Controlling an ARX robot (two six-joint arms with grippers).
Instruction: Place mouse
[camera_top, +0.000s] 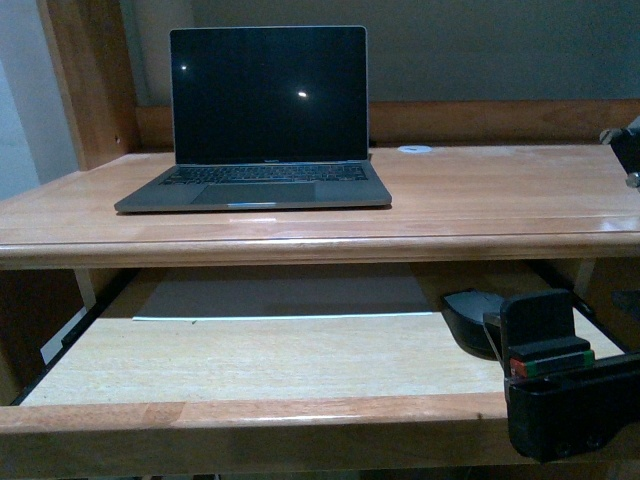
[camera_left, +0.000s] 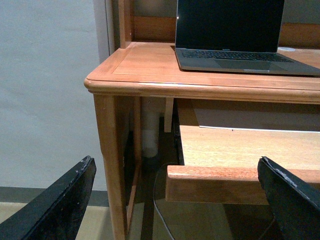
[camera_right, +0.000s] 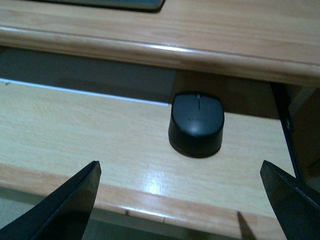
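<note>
Jaws spread wide, the right gripper (camera_right: 179, 172) is pictured just short of the mouse (camera_right: 196, 122), set at its 11 o'clock on the pull-out shelf (camera_right: 75, 130) under the counter (camera_top: 480, 190), long axis 12 to 6; the left gripper (camera_left: 177, 162), also spread, lies well apart.

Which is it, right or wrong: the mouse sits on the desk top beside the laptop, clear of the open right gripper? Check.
Wrong. The right wrist view shows the mouse on the pull-out tray below the desk top, clear of the open right gripper.
</note>
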